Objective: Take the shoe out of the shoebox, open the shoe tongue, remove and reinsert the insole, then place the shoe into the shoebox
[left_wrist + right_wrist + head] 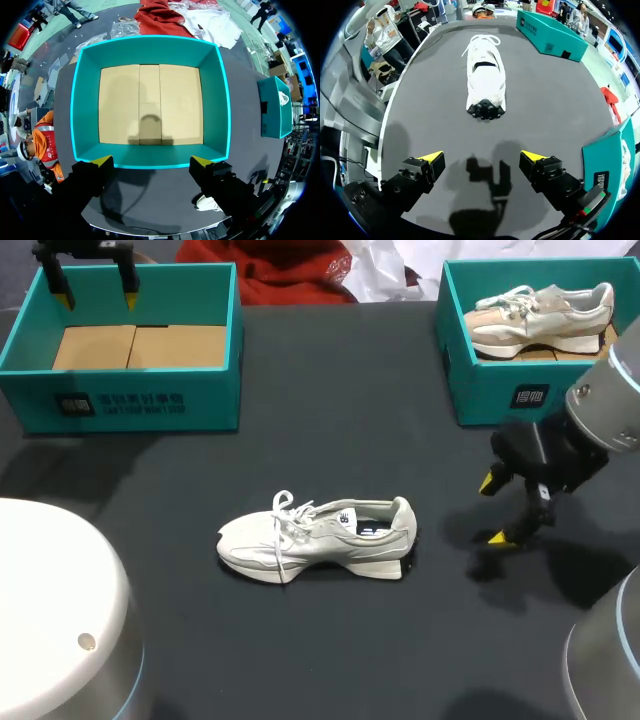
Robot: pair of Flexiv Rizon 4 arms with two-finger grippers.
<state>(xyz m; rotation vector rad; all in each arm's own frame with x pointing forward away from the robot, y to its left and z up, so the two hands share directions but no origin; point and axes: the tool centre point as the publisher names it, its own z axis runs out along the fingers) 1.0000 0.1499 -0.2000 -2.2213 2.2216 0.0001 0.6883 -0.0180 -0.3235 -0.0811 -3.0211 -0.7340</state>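
At mid-counter (350, 440), a white shoe (315, 538) stands on its sole outside both boxes, toe to the left and heel to the right, touched by neither arm. Right of the heel and apart from it, the right end effector (492, 510) hangs low with its yellow-tipped fingers spread, gripping nothing. At far left, the left end effector (97, 295) hovers above a teal shoebox (130, 400) floored with bare cardboard (140, 345), its fingers likewise spread and holding nothing. A second teal shoebox (500, 390) at far right holds a beige shoe (545, 318).
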